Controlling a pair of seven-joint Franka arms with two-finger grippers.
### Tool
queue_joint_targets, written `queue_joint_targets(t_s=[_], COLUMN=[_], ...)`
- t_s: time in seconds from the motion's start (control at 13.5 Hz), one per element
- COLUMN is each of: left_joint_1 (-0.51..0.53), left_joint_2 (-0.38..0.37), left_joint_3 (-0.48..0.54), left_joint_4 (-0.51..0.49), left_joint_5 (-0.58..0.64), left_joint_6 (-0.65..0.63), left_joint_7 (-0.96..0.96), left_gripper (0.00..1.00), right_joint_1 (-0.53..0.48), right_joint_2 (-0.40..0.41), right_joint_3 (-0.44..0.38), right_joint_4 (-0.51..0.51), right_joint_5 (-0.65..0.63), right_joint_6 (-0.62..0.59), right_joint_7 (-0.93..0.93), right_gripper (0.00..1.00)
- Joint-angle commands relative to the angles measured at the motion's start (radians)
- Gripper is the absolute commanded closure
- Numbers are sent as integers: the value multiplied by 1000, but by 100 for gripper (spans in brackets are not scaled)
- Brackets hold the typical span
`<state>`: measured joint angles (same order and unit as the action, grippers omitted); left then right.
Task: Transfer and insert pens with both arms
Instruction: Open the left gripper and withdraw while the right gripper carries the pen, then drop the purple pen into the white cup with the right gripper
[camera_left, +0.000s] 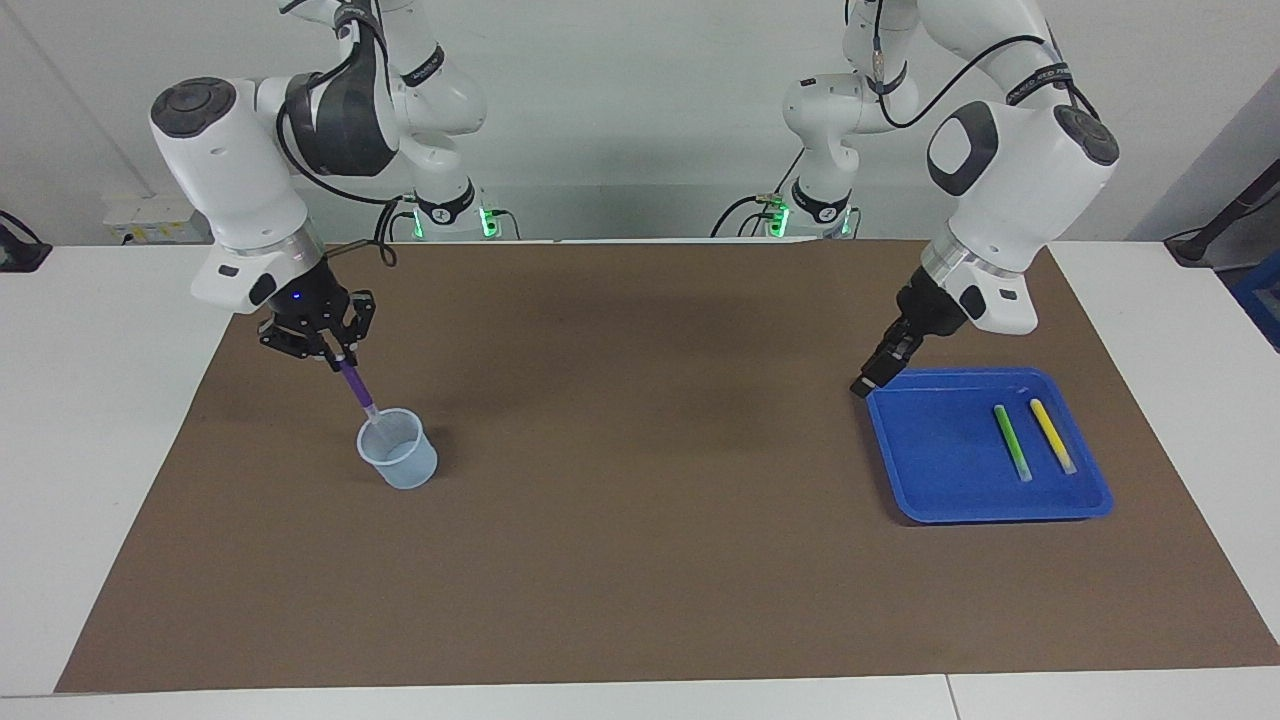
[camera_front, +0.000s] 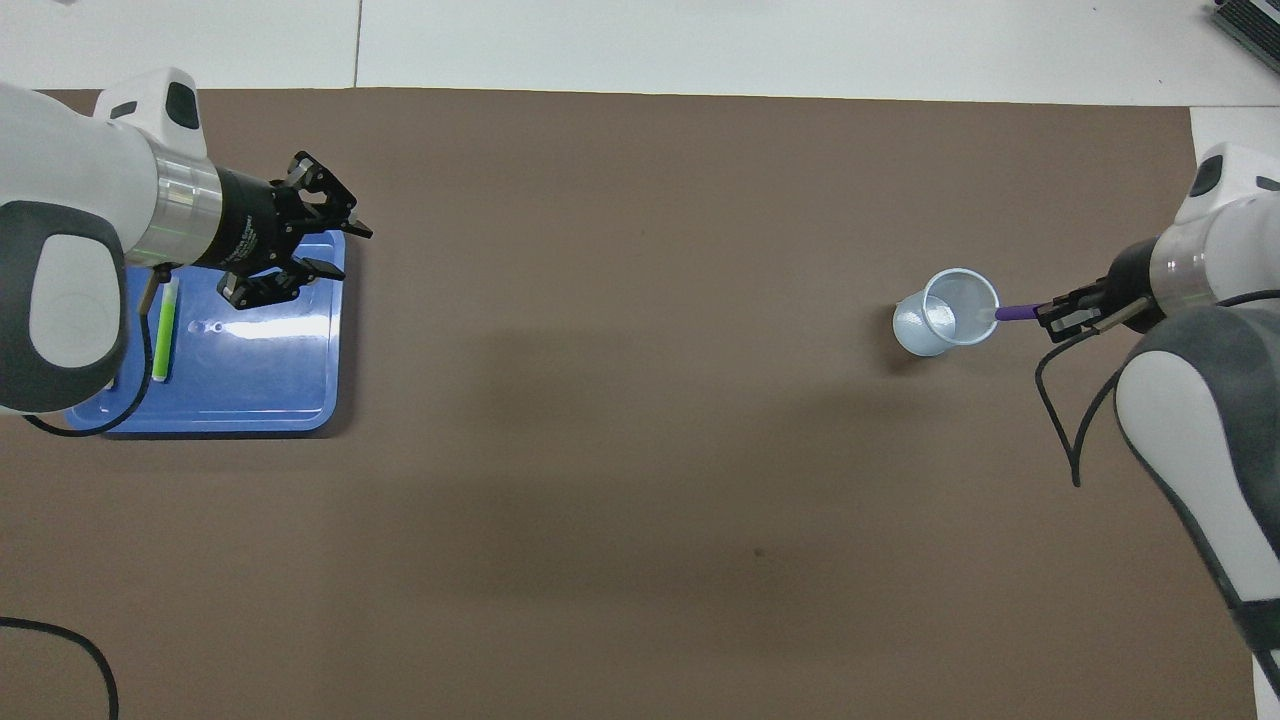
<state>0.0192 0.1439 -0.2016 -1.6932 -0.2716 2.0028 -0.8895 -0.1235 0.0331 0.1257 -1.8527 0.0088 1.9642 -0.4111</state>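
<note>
The right gripper, at the frame's left, is clamping the purple pen, its long axis steeply tilted, whitish tip pointing down into the clear cup. The left gripper, fingers spread and empty, is hanging over the blue tray's corner; the green pen and yellow pen are lying parallel inside.

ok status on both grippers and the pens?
Right gripper shut on purple pen, tip at the cup mouth. Left gripper open over the blue tray edge. Green pen, yellow pen in tray. Nothing in the way.
</note>
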Motion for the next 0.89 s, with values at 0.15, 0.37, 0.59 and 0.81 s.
queue_joint_targets(t_s=[0.15, 0.37, 0.59, 0.81], left_joint_1=[103, 166, 194, 244], left_joint_2=[-17, 5, 20, 78], left_joint_3=[-9, -9, -9, -9], left_joint_4=[-46, -68, -141, -145], left_joint_5=[153, 214, 339, 391], left_joint_6=[13, 54, 184, 209], left_joint_7=[332, 580, 740, 914], left_gripper=[55, 56, 56, 56], right_joint_1=[-1, 1, 1, -1], right_joint_2=[56, 76, 80, 74], right_joint_3=[6, 6, 6, 6], right_joint_4=[0, -25, -23, -8], right_joint_5=[-23, -23, -23, -21], right_joint_6=[61, 100, 102, 65], right_joint_7=[-2, 34, 52, 55], right_gripper=[100, 99, 47, 36])
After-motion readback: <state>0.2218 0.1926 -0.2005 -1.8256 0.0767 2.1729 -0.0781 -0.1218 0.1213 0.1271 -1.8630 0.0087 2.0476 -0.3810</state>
